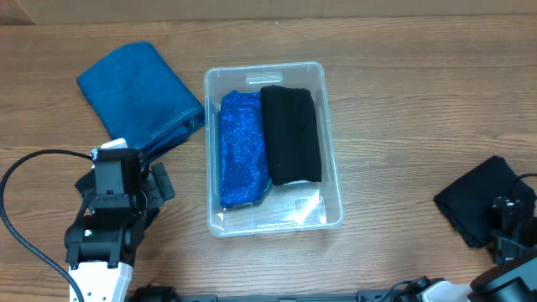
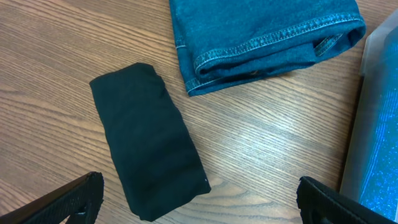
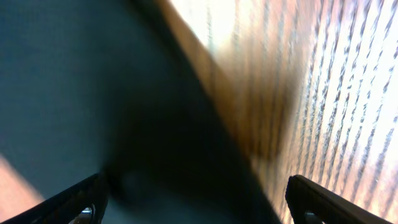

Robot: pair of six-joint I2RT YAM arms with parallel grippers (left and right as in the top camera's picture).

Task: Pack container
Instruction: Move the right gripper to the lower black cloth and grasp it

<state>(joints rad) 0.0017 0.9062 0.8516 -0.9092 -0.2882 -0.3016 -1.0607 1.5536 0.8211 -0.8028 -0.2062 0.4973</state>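
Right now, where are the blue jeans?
In the overhead view, the folded jeans lie on the far left part of the table, right next to the left wall of the clear container.

Folded jeans (image 1: 138, 88) on wooden table (image 1: 403, 75); black cloth (image 1: 478, 197) well apart.

container (image 1: 252, 216) near end free; blue cloth (image 1: 242, 149), black cloth (image 1: 290, 134) fill the rest; jeans (image 1: 138, 88) just beside left wall.

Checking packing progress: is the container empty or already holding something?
Partly full: the container holds a folded blue cloth and a folded black cloth, side by side.
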